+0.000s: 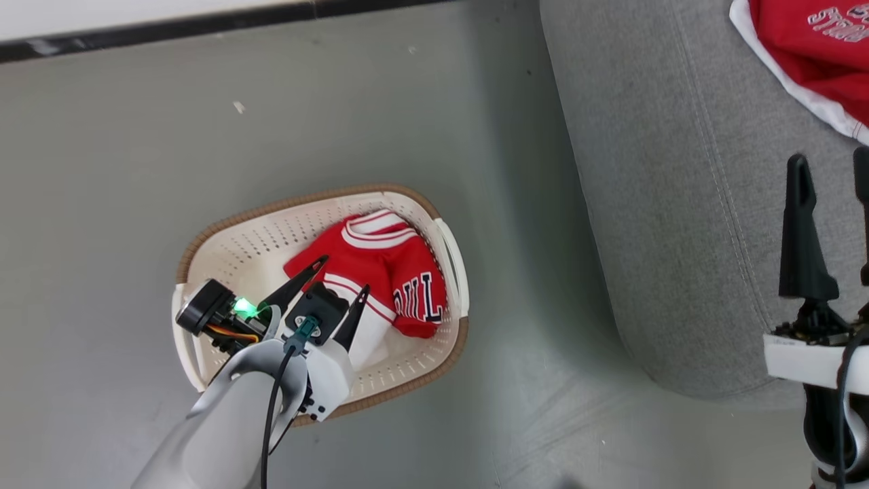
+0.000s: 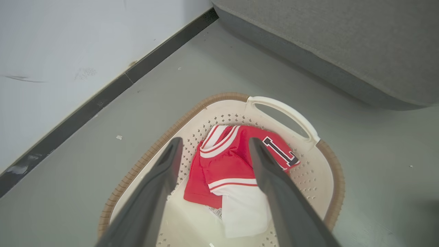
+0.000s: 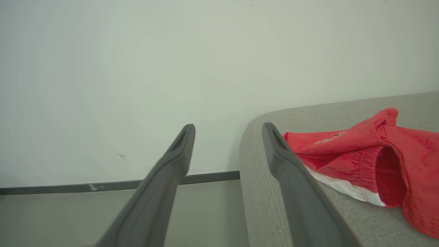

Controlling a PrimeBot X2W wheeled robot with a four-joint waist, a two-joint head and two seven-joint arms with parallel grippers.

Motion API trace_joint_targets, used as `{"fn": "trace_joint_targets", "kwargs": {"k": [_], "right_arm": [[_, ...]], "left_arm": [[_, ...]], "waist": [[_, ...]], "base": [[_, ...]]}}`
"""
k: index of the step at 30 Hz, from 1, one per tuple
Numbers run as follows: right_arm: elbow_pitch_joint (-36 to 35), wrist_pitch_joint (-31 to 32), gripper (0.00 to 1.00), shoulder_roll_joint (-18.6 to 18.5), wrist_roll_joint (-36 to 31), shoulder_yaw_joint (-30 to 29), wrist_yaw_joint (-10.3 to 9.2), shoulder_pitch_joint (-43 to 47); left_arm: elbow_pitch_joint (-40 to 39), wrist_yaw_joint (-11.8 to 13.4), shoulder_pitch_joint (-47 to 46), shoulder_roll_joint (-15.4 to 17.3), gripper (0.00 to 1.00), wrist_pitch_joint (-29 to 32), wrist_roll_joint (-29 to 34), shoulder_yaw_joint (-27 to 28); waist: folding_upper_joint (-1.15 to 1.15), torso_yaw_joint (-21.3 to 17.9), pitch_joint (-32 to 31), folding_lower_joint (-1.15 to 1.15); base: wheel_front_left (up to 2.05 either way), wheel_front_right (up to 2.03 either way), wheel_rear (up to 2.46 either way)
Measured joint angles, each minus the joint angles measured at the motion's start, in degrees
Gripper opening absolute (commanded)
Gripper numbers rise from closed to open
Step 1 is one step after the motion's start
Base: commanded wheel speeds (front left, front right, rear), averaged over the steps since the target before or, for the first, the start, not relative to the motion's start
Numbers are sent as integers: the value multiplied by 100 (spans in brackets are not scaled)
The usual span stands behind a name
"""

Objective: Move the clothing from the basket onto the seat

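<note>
Sofa (image 1: 679, 204) and basket (image 1: 251, 244) share our head view. The basket stands on the grey floor (image 1: 204, 136), near the sofa's rounded front but apart from it. Inside the basket the jersey (image 1: 400, 265), red with white stripe trim and navy, white-edged letters, lies crumpled toward the end nearer the sofa. The other red garment (image 1: 815, 54), with small white print, lies on the sofa's seat at the upper right of that view. Our left gripper (image 1: 346, 273) hangs over the basket with its jaws spread wide and holding nothing. In the left wrist view its dark fingers (image 2: 154, 192) frame the jersey's striped trim and a white patch of cloth, and we cannot tell whether the tips touch the fabric. Our right gripper (image 1: 829, 157) stands over the sofa, jaws likewise wide and empty. In the right wrist view the red garment lies on the cushion to the right of the fingers, its white hem showing. A dark baseboard (image 1: 170, 28) runs along the foot of the pale wall (image 3: 137, 68).
</note>
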Motion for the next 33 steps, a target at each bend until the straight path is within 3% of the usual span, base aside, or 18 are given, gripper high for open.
{"fn": "trace_joint_targets", "kwargs": {"k": [19, 33], "right_arm": [[-196, 0, 100, 65, 303, -110, 0, -695], [-218, 0, 100, 115, 503, -80, 0, -1245]], "left_arm": [[1043, -38, -1004, 60, 100, 130, 430, -220], [1483, 92, -1622, 238, 100, 123, 743, -246]], "waist": [[0, -514, 1165, 0], [0, -828, 1861, 0]], "base": [[0, 0, 0], [0, 0, 0]]}}
